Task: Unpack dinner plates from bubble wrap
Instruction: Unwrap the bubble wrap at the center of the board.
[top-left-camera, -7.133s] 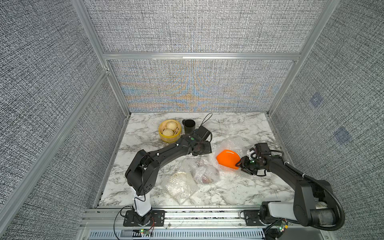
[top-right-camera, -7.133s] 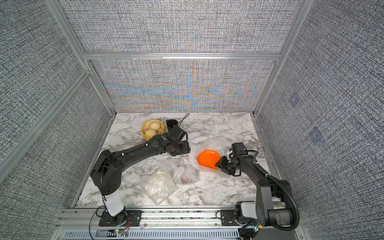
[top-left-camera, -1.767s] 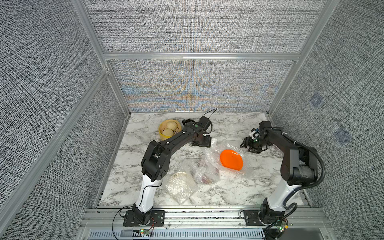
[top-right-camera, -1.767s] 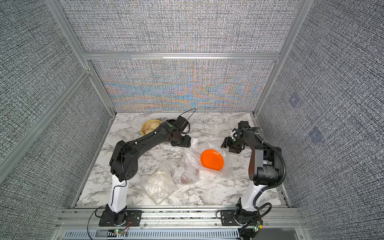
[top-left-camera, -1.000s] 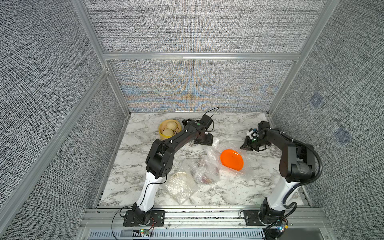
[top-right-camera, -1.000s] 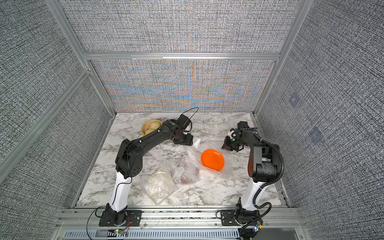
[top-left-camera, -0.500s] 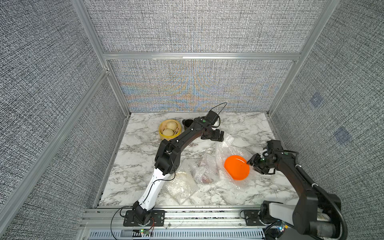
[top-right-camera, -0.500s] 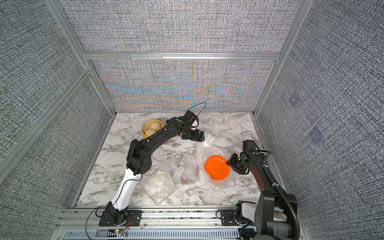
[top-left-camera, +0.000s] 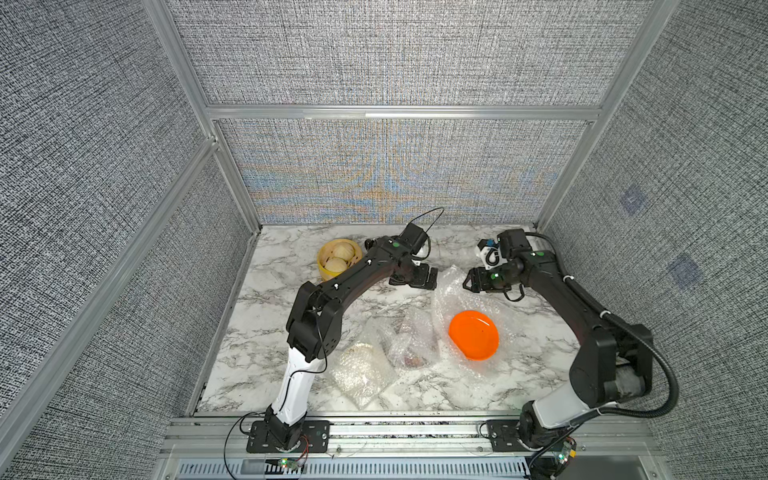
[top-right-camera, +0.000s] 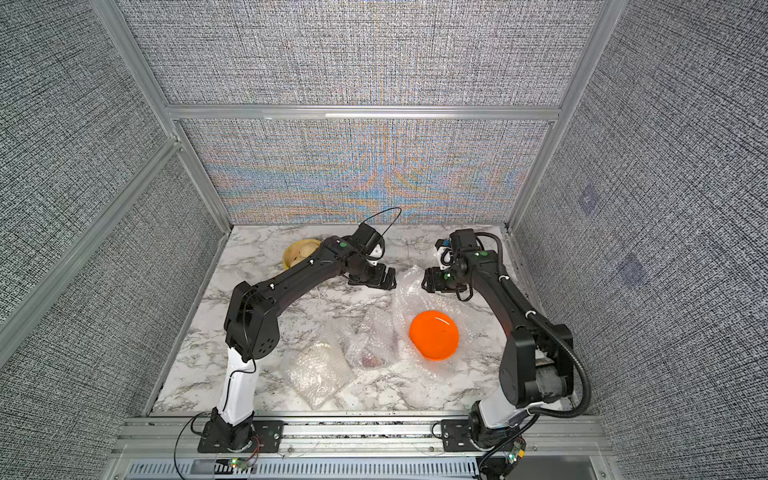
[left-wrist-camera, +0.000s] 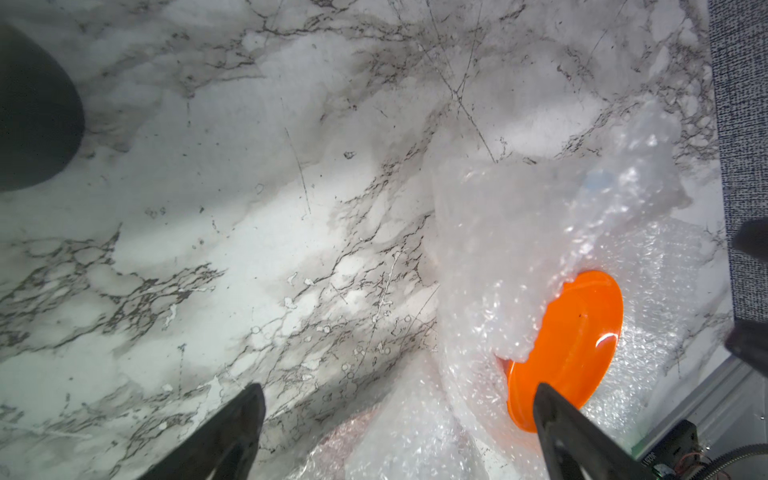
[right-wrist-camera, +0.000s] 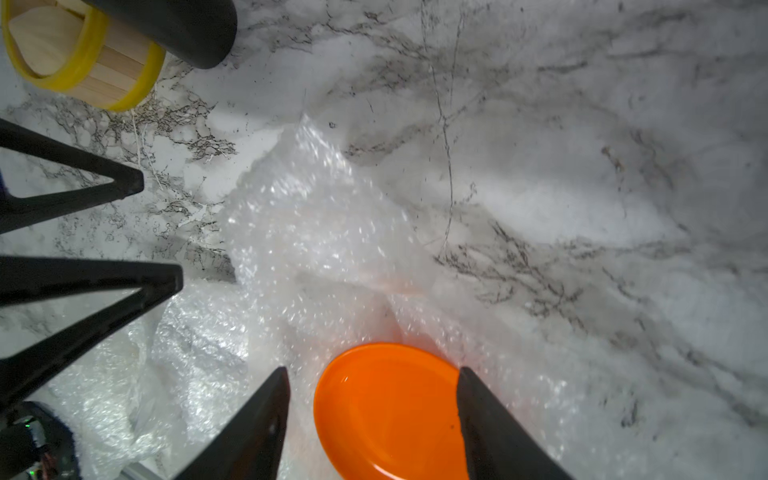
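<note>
Lifting the bared bright orange round plate (top-left-camera: 473, 340) off its clear bubble wrap (top-left-camera: 451, 293) comes next, we judge; left gripper (left-wrist-camera: 397, 390), right gripper (right-wrist-camera: 372, 372) gape empty.

Top views high, front, looking down; wrist views close, sharing orange plate (left-wrist-camera: 582, 332) (right-wrist-camera: 386, 407).

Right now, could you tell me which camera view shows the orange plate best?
In both top views the orange plate shows whole, on bubble wrap. Both wrist views cut off or cover part of it.
</note>
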